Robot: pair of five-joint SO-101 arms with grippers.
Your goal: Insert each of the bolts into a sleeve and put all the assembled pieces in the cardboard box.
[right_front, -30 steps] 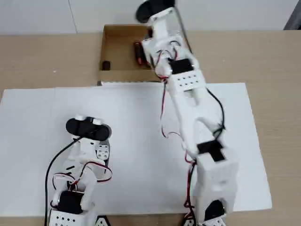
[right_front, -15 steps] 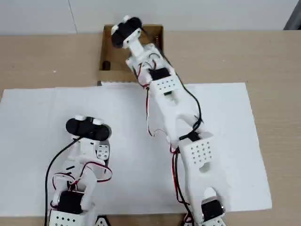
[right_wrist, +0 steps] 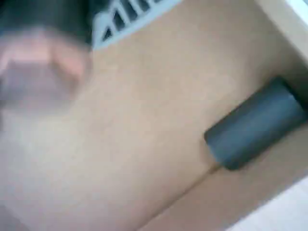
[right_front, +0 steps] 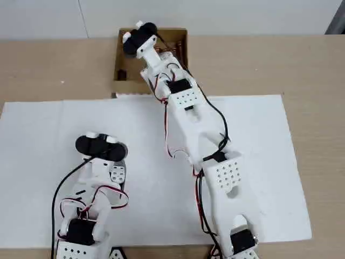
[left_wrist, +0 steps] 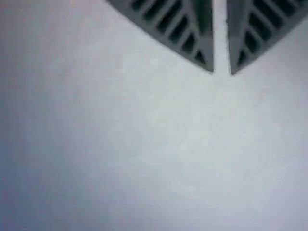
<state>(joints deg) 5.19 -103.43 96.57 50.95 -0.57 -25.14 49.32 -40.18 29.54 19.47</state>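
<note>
A dark sleeve is lodged in the corner of the cardboard box, with the right tool held above it, its grip untellable. The left tool is pressed together, empty. Completion is judged near.

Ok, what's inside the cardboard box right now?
A dark cylindrical piece lies against the wall in one corner of the cardboard box. The right arm hangs over the middle, covering only part of the floor from above.

A light wooden table carried a large white paper sheet; a cardboard box sat at the sheet's far edge.
</note>
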